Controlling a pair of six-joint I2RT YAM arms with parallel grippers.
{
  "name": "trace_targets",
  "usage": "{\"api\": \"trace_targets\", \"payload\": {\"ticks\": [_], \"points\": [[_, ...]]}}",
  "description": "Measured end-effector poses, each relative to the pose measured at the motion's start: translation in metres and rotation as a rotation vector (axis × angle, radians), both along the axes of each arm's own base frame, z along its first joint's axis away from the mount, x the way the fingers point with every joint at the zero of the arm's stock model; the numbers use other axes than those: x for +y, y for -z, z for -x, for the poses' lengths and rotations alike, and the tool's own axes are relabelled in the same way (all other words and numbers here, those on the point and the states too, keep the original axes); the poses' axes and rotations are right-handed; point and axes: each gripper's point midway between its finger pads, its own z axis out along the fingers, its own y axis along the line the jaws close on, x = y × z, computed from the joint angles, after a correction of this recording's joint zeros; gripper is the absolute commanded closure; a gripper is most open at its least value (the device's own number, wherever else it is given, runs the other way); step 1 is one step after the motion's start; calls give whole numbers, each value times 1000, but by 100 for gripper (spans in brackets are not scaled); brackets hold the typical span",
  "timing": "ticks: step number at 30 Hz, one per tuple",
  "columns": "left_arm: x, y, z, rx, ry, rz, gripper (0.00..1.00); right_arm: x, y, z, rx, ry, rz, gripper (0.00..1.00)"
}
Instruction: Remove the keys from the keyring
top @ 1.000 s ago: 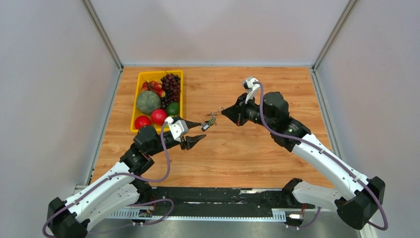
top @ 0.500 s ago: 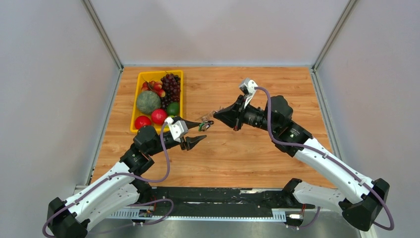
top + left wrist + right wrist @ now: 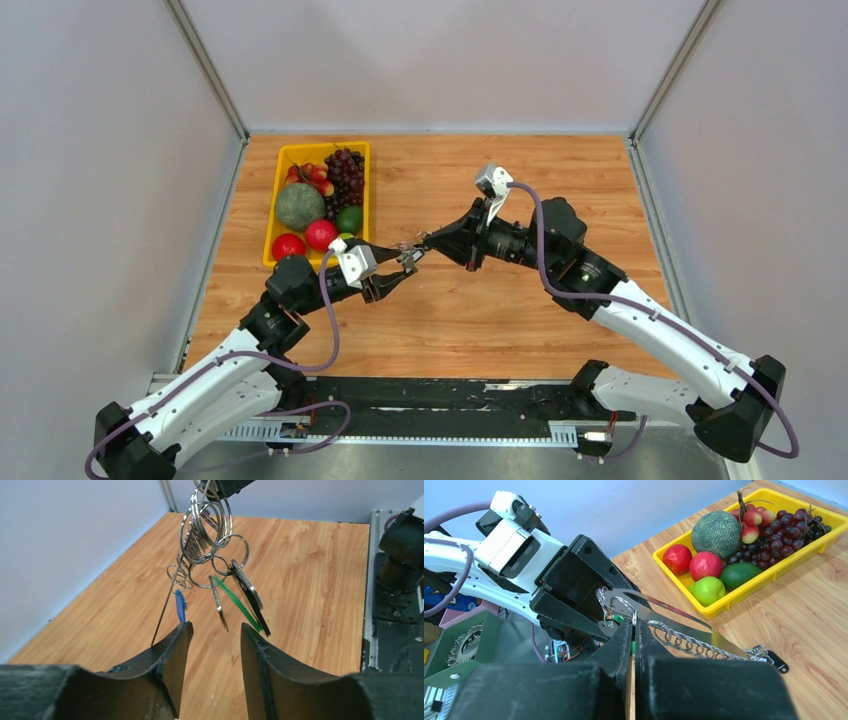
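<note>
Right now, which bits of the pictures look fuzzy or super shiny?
Left wrist view: the rings glint white above the keys, and the left gripper looks soft up close. Right wrist view: the right gripper is a big, dark, soft shape, the keyring shines, and the yellow tray is crisp. Top view: the keys are too tiny to read.

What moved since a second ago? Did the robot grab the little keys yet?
The right gripper slid left, carrying the keyring toward the left gripper. The left gripper's jaws narrowed around the hanging keys, but there is still a gap, so they are not pinched yet. The right gripper stayed shut on the keyring, and the yellow fruit tray did not move.
</note>
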Motion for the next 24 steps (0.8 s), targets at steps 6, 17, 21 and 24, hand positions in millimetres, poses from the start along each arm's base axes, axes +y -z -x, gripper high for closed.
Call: {"api": "trace_targets", "payload": {"ticks": [6,17,21,24], "points": [[1,-1,1,-3,1,3,47,2,1,-1,-4,3,-4,100],[3,-7,2,-34,-3,9,42,8,4,1,1,-10,1,100],[3,-7,2,-37,-6,7,39,7,5,-1,1,2,2,100],[3,-7,1,-37,-6,6,39,6,6,-2,-1,17,3,100]]}}
